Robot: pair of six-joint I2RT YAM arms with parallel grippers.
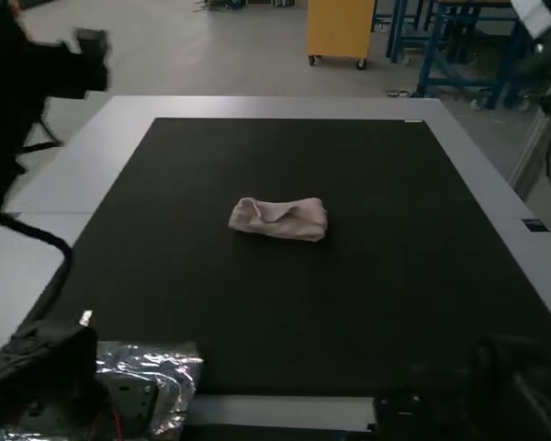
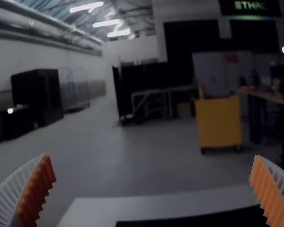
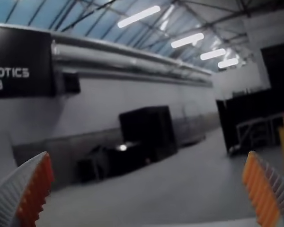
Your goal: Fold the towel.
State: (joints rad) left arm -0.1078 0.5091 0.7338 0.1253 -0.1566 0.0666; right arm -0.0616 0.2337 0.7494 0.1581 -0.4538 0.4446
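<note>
Pale pink, in the high view: a towel lying flat on the black mat, around its middle, well apart from both arms. Folded into a compact strip, a little crumpled, with a loose flap and a shadowed dip along the far side. Long axis straight across from left to right, roughly in line with the far edge of the light grey table; one short end pointing left, the other right. Narrower at the left end, deeper and rounded at the right. Up at the far left corner of the view, dark against the floor, the left end effector, raised and beyond reach of the cloth. At the far right corner, also raised, the right end effector, partly cut off by the view's edge. On the near left, crinkled silvery plastic beside the left arm's base; farther up, a black cable curving down.

In the left wrist view, both ribbed white fingers of the left end effector wide apart, orange pads facing each other across open air, with the table's pale border and part of the mat ahead.

In the right wrist view, fingers of the right end effector likewise wide apart, orange pads facing inward.
</note>
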